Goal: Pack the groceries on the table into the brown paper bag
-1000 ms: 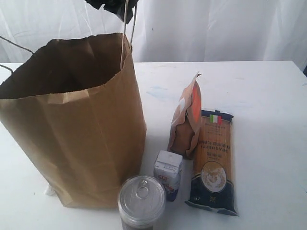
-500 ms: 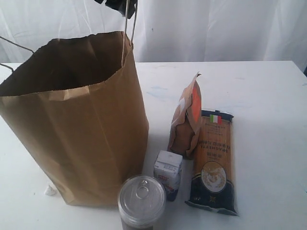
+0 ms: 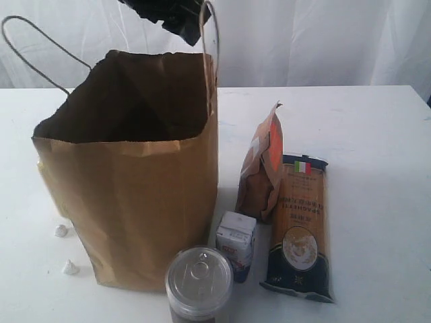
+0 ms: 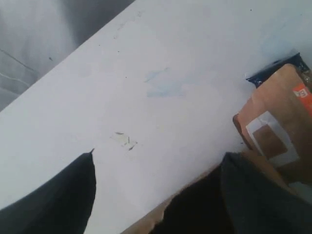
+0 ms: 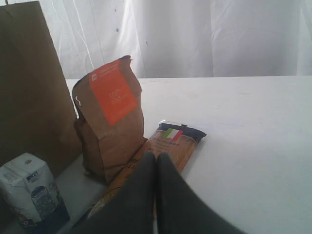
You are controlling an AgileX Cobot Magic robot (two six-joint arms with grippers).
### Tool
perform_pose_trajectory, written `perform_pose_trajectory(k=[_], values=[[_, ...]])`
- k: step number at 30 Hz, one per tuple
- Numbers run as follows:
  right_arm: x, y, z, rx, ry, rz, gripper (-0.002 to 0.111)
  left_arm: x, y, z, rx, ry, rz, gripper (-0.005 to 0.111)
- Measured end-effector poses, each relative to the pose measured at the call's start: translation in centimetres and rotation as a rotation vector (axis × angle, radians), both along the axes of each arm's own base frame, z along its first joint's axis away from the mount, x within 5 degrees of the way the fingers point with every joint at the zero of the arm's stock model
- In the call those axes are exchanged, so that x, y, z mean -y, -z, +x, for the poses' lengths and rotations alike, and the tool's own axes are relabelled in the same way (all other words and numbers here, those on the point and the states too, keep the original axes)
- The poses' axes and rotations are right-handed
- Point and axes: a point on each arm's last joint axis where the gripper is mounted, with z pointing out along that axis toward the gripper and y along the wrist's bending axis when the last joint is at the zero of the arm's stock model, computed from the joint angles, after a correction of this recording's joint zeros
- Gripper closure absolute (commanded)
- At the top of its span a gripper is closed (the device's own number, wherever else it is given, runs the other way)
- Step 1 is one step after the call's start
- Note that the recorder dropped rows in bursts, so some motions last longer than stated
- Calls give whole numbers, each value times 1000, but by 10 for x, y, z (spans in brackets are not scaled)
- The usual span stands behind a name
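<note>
The brown paper bag (image 3: 135, 195) stands open on the left of the table (image 3: 363, 128), both cord handles up. My left gripper (image 3: 172, 13) hovers over its far rim beside the right handle, jaws wide apart in the left wrist view (image 4: 161, 155), with the bag rim (image 4: 165, 214) below and nothing between them. To the bag's right are the silver-topped can (image 3: 199, 279), the white-blue carton (image 3: 236, 243), the brown pouch (image 3: 262, 171) and the spaghetti packet (image 3: 300, 225). My right gripper (image 5: 156, 156) is shut and empty, held level well above the table. The bottle and jar are out of view.
Two small white scraps (image 3: 61, 230) lie on the table left of the bag. A white curtain hangs behind the table. In the right wrist view the pouch (image 5: 114, 136), carton (image 5: 29, 187) and bag wall (image 5: 29, 87) stand close together.
The bag has shifted right and stands more upright, uncovering the white scraps. Its handles now stand free beside the left gripper. The other groceries have not moved.
</note>
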Motion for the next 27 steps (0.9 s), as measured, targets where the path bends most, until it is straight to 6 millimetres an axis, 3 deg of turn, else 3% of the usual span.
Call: perform_pose_trajectory(k=[6, 10, 27], values=[[0, 0, 0, 0, 0, 0, 108, 6, 6, -8, -74, 27, 21, 32], [0, 0, 0, 0, 0, 0, 108, 3, 9, -11, -130, 4, 40, 13], [0, 0, 0, -2, 1, 11, 108, 13, 26, -5, -204, -7, 13, 13]])
